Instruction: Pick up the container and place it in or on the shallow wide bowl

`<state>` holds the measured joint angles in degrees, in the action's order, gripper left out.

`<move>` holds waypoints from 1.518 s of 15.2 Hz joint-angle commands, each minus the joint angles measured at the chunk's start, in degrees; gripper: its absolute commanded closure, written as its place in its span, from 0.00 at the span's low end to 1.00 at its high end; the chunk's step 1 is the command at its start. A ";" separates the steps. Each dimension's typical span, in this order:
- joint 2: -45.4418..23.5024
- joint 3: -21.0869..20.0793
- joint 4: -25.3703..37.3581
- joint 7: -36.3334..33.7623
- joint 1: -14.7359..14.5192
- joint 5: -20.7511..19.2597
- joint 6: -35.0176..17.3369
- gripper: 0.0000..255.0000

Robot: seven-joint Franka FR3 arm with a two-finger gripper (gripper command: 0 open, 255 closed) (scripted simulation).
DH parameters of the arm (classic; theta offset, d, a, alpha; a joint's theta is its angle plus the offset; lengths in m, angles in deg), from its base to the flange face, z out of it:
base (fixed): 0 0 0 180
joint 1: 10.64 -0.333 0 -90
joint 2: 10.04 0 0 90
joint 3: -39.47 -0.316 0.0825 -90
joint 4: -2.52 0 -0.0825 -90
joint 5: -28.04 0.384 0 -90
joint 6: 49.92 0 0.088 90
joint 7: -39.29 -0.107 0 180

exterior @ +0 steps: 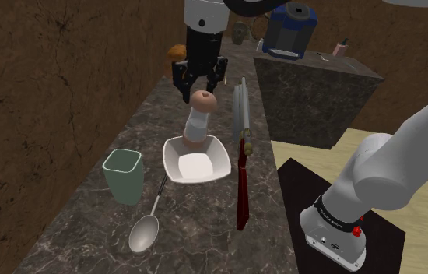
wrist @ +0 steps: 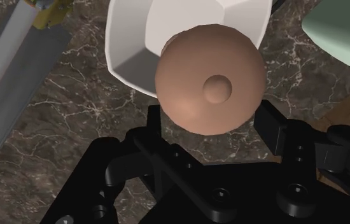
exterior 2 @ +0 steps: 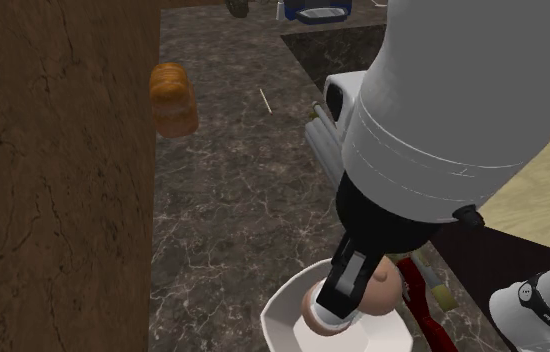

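One veined counter (exterior: 80, 230) under bowl (exterior: 208, 157); walls (exterior: 49, 86) perhaps earthen

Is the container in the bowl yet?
In: the white, brown-capped container stands in the white shallow bowl, with the black tool open over its cap.

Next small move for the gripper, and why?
Probably lift the gripper straight up. Its fingers stand open, flanking the brown cap without clasping it, and the container already seems to stand inside the white bowl; sideways motion could topple it.
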<state>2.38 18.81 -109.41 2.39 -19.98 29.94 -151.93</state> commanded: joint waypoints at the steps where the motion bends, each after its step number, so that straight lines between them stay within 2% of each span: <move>1: -0.04 -0.11 -1.42 -0.12 -0.06 0.01 -1.50 1.00; 7: -0.25 -0.32 -5.84 -0.30 -0.16 0.01 -6.11 1.00; 15: -0.29 -0.33 -6.14 -0.31 -0.17 0.00 -6.44 1.00; 16: -0.29 -0.33 -6.13 -0.31 -0.17 0.00 -6.44 0.00; 21: -0.29 -0.33 -6.13 -0.31 -0.17 0.00 -6.44 0.00; 23: 0.10 -0.20 -2.66 -0.23 -0.14 0.08 -2.60 0.00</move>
<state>2.39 18.56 -113.62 2.14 -20.13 30.02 -156.21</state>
